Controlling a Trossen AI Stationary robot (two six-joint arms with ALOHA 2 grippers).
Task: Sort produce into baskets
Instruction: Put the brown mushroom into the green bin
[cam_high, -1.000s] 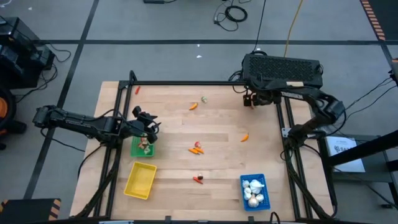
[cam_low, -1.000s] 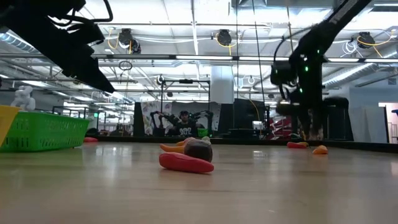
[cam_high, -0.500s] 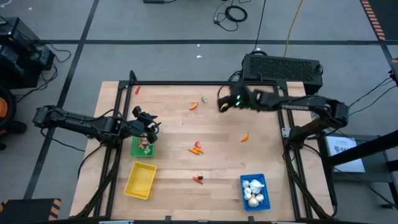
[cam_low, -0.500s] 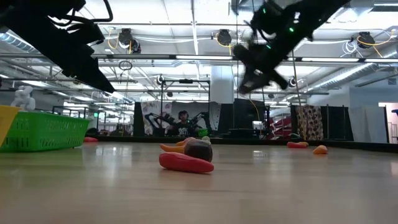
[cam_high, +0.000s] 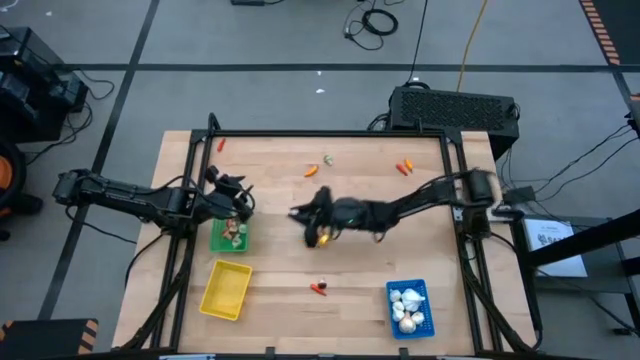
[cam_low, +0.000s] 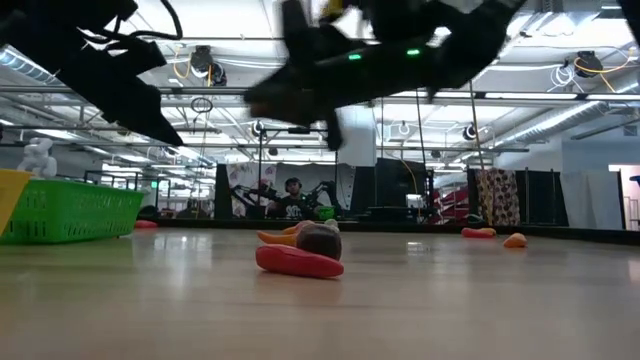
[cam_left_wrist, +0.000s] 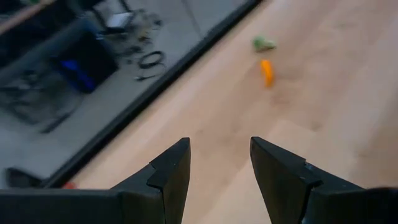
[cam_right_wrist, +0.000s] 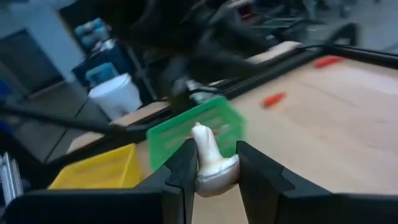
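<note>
The right pincer (cam_right_wrist: 211, 171) is pinching a white garlic bulb (cam_right_wrist: 210, 163) between its two dark fingers, the bulb's pointed tip sticking up past the fingertips (cam_right_wrist: 185, 163). In the high view this pincer (cam_high: 322, 222) is reaching out over the middle of the tabletop (cam_high: 280, 215), its arm stretching across from the right side. Just under and beside it a small cluster of orange and red produce pieces (cam_high: 320, 238) is lying on the wood. A red piece (cam_high: 319, 289) is lying nearer the front edge, between the yellow basket (cam_high: 226, 290) and the blue basket (cam_high: 408, 306); in the low view this red piece (cam_low: 298, 262) is showing with a dark rounded bit (cam_low: 318, 240) resting on it.

The left pincer (cam_left_wrist: 219, 163) is standing spread, with nothing between its fingers. In the high view it (cam_high: 238, 198) is hovering at the far end of the green basket (cam_high: 229, 236), which is holding a few small pieces. The yellow basket is sitting just in front of the green one, at the left front of the tabletop. The blue basket, at the right front corner, is holding several white garlic bulbs (cam_high: 408, 305).

Toward the far edge, an orange carrot-like piece (cam_high: 311, 171) and a small green piece (cam_high: 328, 159) are lying near each other, and another orange-red piece (cam_high: 404, 167) is lying well to their right. A small red piece (cam_high: 220, 144) is lying at the far left corner
</note>
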